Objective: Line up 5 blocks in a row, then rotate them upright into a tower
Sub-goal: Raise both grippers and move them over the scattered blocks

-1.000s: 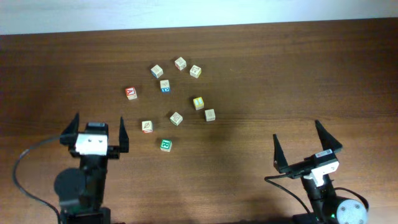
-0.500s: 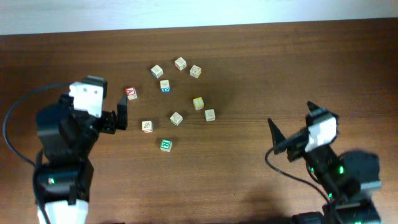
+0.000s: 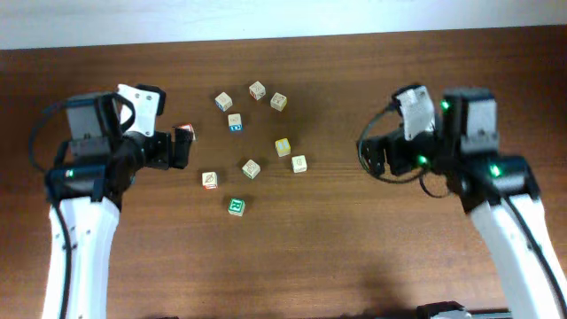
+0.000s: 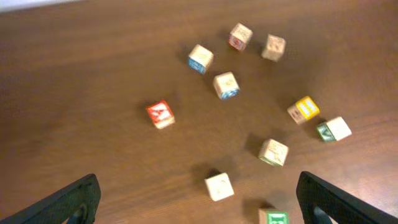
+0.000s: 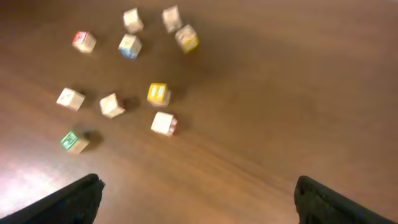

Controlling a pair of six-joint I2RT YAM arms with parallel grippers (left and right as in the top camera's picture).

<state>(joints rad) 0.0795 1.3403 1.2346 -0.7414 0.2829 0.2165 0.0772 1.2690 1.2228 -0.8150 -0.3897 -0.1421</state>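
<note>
Two robot arms are pictured over a scatter of wooden alphabet blocks, none of them gripped. The left gripper [image 3: 174, 149] is held high above the table and the right gripper [image 3: 370, 158] well apart from the cluster on its other side. Both pairs of jaws are spread wide, with nothing between them. The five blocks to be rotated are grouped in the half of the scatter nearer the arms' bases: the green "R" block [image 3: 236, 206] nearest, the left tan block [image 3: 210, 180] and the middle tan block [image 3: 251, 168] beyond it, then the yellow block [image 3: 282, 146] and the cream block [image 3: 299, 163] close together. Trouble is judged most likely from crowding. Jaws this wide, lowered over the yellow block, could shove the cream one aside, and the red "A" block could be knocked or taken by mistake, though it is now well below the left fingers. A cube pinched off-centre may be tipped rather than turned, and on the smooth dark wooden tabletop [image 3: 372, 257] it could be sent sliding. The two arms could also be brought into each other's way over so small a cluster. Beyond the table's far edge only a pale strip [image 3: 266, 18] is shown.
</note>
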